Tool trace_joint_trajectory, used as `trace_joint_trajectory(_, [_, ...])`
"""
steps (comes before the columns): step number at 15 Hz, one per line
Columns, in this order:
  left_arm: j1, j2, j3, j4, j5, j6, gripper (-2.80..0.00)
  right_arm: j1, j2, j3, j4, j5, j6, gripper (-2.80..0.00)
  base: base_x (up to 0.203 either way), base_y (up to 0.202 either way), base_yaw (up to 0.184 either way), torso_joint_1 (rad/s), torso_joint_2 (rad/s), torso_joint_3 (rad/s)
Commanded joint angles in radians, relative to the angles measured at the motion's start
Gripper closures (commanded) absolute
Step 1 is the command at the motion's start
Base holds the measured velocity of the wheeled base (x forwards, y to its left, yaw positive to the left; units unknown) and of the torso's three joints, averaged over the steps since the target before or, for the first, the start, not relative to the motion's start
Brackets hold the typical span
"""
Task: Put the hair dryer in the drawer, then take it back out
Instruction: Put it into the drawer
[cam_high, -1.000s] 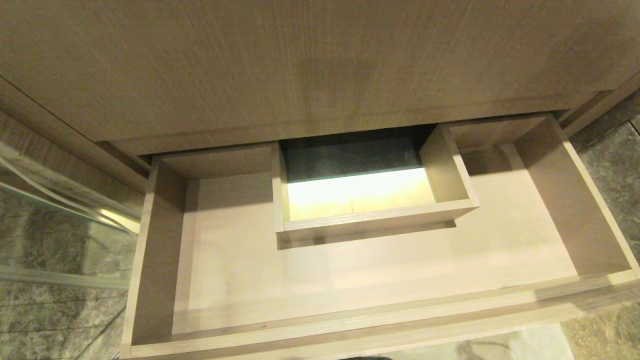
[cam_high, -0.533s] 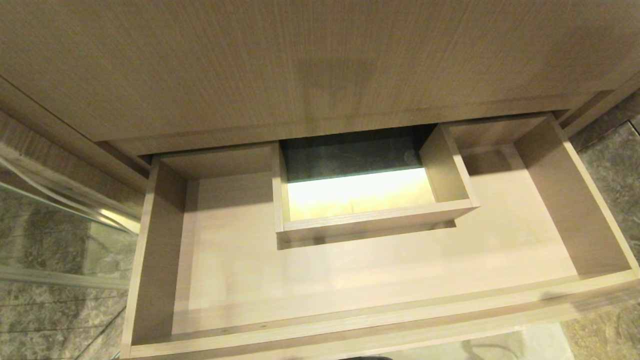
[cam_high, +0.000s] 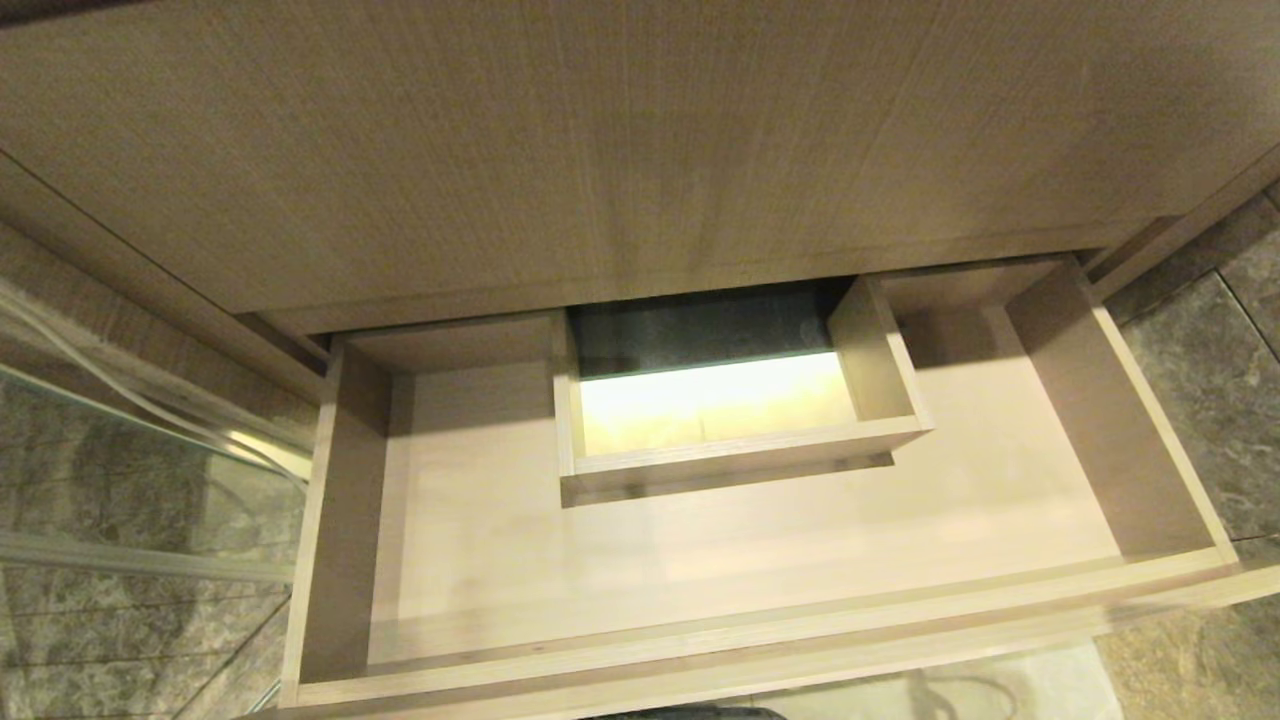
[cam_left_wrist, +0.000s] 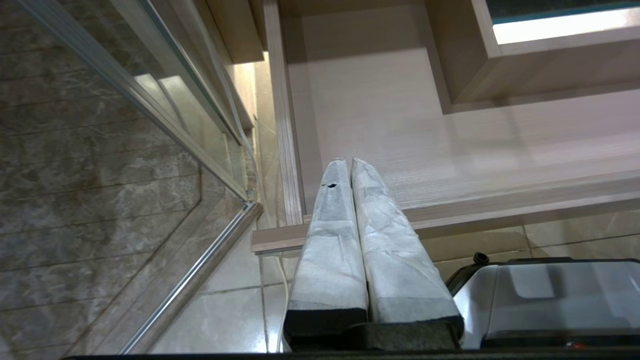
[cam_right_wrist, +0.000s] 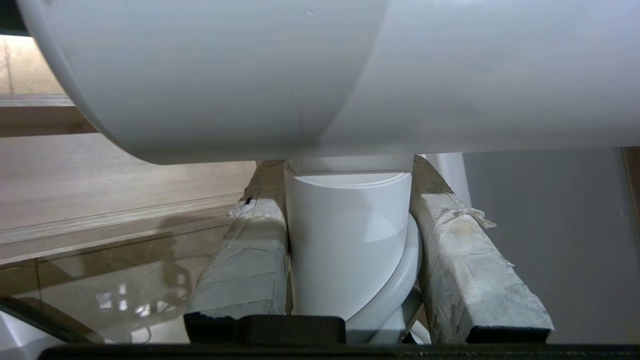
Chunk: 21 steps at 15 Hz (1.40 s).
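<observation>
Hair dryer (cam_right_wrist: 345, 235) white; drawer (cam_high: 700, 560) light wood, fine grain; floor tiles (cam_high: 100, 630) grey-brown marbled.

I see the drawer (cam_high: 340, 520) pulled out from under the taller wood panel (cam_high: 640, 150), its light-wood bottom bare around the 1 rectangular cut-out (cam_high: 740, 450) set against the back; nothing lies on it. Below and to both sides I see the floor (cam_high: 1200, 350), grey marbled tile, with a glass partition (cam_high: 130, 470) standing on it at the drawer's left
</observation>
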Motion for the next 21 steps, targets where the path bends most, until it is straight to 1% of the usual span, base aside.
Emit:
trace_joint_trajectory(1, [-0.001,0.001,0.000,0.000,0.000,0.000,0.00,-0.002,0.001,-0.001,0.002,0.000,-0.003,0.00,0.000,0.000,0.000,0.272,-0.46,-0.208])
trace_joint_trajectory(4, [-0.001,0.000,0.000,-0.001,0.000,0.000,0.00,-0.002,0.002,0.008,-0.009,0.000,-0.003,0.00,0.000,0.000,0.000,0.094,-0.47,-0.215])
trace_joint_trajectory(6, [-0.001,0.000,0.000,-0.001,0.000,0.000,0.00,-0.002,0.001,0.015,-0.016,-0.001,-0.003,0.00,0.000,0.000,0.000,0.251,-0.50,-0.211])
trace_joint_trajectory(10, [-0.001,0.002,0.000,-0.001,0.000,0.000,0.00,-0.013,-0.005,0.024,-0.016,-0.001,-0.003,0.00,0.000,0.000,0.000,0.419,-0.50,-0.236])
trace_joint_trajectory(19, [-0.001,0.000,0.000,-0.001,0.000,0.000,0.00,-0.025,0.012,0.043,-0.017,-0.005,-0.003,0.00,0.000,0.000,0.000,0.299,-0.55,-0.260])
trace_joint_trajectory(21, [-0.001,0.000,0.000,-0.001,0.000,0.000,0.00,-0.025,0.024,0.051,0.004,-0.010,0.003,0.00,0.000,0.000,0.000,0.200,-0.38,-0.183])
